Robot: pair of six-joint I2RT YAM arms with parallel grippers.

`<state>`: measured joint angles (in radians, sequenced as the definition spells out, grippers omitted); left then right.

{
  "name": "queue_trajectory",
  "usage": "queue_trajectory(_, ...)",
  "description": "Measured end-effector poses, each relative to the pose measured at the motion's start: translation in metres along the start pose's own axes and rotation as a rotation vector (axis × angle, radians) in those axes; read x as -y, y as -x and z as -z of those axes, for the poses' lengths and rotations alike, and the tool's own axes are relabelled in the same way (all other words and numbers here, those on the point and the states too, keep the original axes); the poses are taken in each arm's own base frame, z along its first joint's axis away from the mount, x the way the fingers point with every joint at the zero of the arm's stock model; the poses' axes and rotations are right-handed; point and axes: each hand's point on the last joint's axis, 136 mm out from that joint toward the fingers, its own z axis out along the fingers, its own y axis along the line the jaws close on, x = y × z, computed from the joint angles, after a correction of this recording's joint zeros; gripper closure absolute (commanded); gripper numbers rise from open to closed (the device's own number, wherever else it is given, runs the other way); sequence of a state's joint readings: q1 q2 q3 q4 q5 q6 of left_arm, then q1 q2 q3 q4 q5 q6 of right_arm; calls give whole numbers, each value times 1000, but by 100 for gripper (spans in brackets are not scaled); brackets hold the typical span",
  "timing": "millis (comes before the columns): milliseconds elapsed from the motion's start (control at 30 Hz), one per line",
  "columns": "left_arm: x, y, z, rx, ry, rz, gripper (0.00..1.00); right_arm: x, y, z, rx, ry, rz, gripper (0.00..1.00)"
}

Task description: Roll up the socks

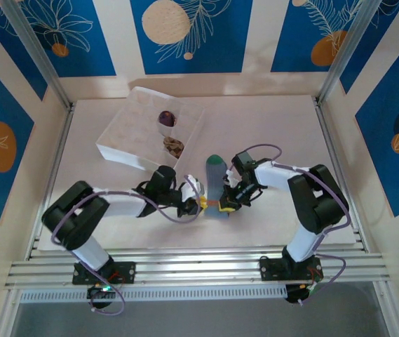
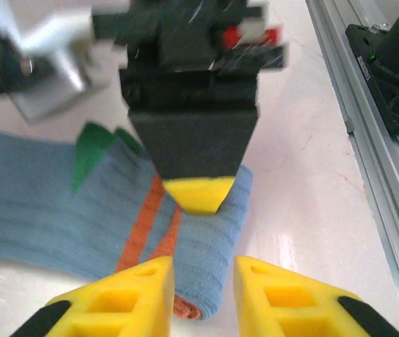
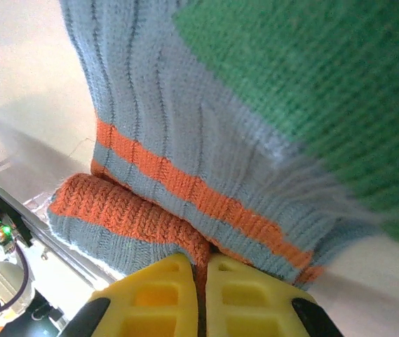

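Two grippers meet at table centre: the right gripper (image 3: pixel 200 270) is clamped on the orange cuff (image 3: pixel 125 210) of the blue-grey striped sock (image 1: pixel 214 184); the left gripper (image 2: pixel 203 277), at its 9 o'clock, stands parted.

Bright and evenly lit from above in the top view; casts only soft, short shadows beneath the arms on the pale glossy counter (image 1: pixel 269 140). Catches faint glare on the counter beside the blue-grey ribbed fabric sock (image 2: pixel 38 210) in the left wrist view. Smears the black-and-yellow right end effector (image 2: pixel 193 195) and the silver metal bracket (image 2: pixel 45 77) with blur. Renders knit crisp in the right wrist view, softening across the green toe patch (image 3: pixel 311 84).
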<state>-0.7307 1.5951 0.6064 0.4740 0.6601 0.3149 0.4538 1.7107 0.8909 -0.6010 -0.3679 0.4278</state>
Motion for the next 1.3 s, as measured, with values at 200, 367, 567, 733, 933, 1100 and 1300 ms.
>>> queue_trajectory(200, 15, 2, -9, -78, 66, -354, 63, -1, 1, -1, -32, -7, -1, 97)
queue_trajectory(367, 13, -21, -20, -189, 97, -503, 62, -1, 1, -1, -54, -4, -1, 97)
queue_trajectory(567, 5, -49, -33, -278, 114, -597, 64, -3, 1, -3, -75, 16, -2, 97)
queue_trajectory(733, -1, -46, -39, -286, 135, -651, 100, -2, 1, -2, -79, 24, -13, 87)
queue_trajectory(933, 0, -41, -42, -323, 103, -623, 100, -1, 2, 4, -43, 18, 2, 58)
queue_trajectory(1100, 9, -37, -49, -349, 3, -474, 100, 13, 4, 23, 62, -21, -5, 57)
queue_trajectory(1300, 11, -33, -58, -360, -105, -214, 100, 20, 7, 33, 144, -22, -25, 69)
